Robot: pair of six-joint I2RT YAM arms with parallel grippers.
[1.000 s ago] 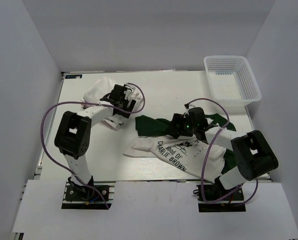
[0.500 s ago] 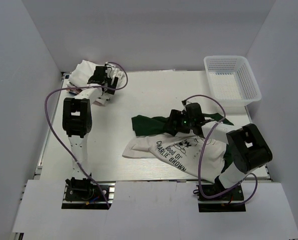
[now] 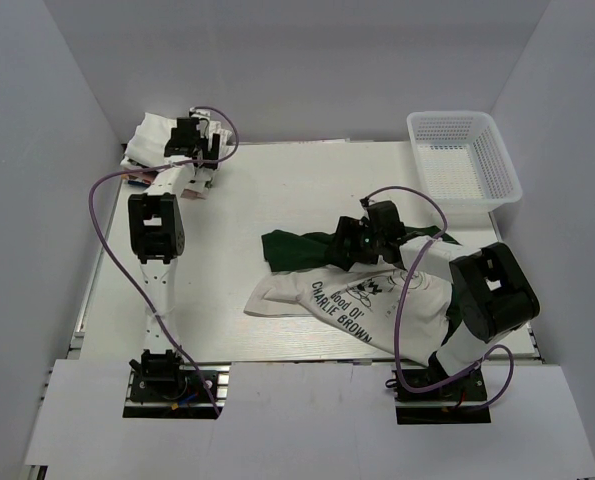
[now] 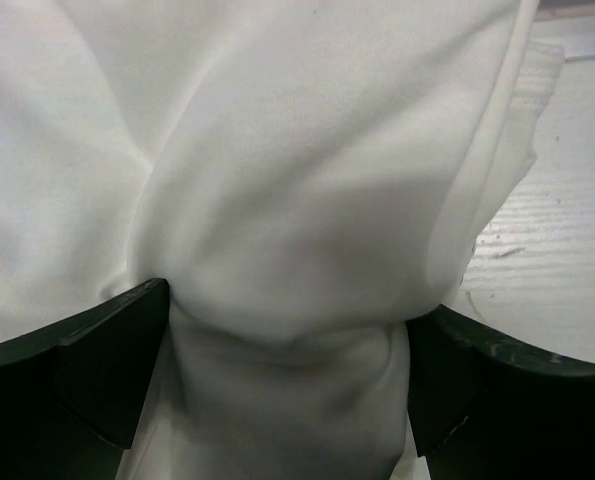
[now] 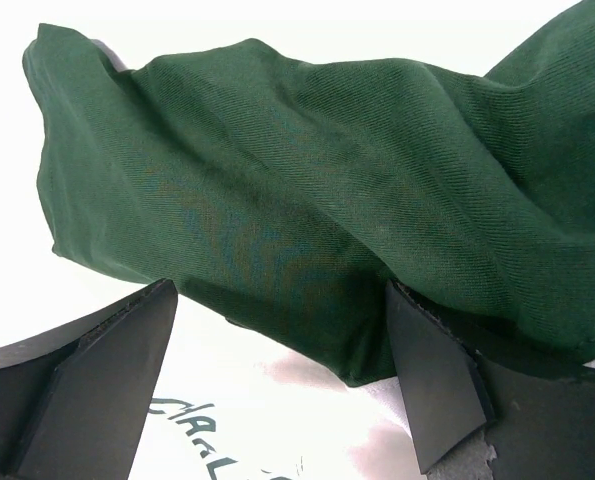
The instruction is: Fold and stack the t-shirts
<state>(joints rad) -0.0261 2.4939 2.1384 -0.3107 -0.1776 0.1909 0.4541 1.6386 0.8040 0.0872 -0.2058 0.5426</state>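
Nearest us, the printed t-shirt [image 3: 297, 293] lies crumpled on the right half of the table [image 3: 277, 190]. Its white body runs almost to the near edge, with the "Charlie Brown" lettering facing up. Its hem corner points left toward the middle, and bare table lies between that corner and the left arm's column.

Just beyond the print, the right gripper [image 3: 341, 246] sits low over the dark green sleeve [image 3: 292, 250], which spreads leftward from the shirt. In the right wrist view the fingers [image 5: 97, 380] stand wide apart and released. The green sleeve [image 5: 277, 170] drapes across the gap between them, with white cloth and a few printed letters below it. The right arm's purple cable [image 3: 407, 195] loops above the shirt.

The middle and far centre of the table give us the widest open room.

At the far right corner the white mesh basket [image 3: 472, 198] stands close to the right edge, only a small gap from the shirt.

At the far left corner the left arm is stretched out nearly straight, and the left gripper [image 3: 177, 140] meets the folded white t-shirt [image 3: 149, 138]. That shirt is bunched right at the corner beside the left wall [image 3: 37, 200]. The left wrist view shows the fingers [image 4: 87, 350] fully spread, not clamped. The white cloth [image 4: 277, 150] bulges into the gap and touches both inner faces, and a strip of table shows at the right.
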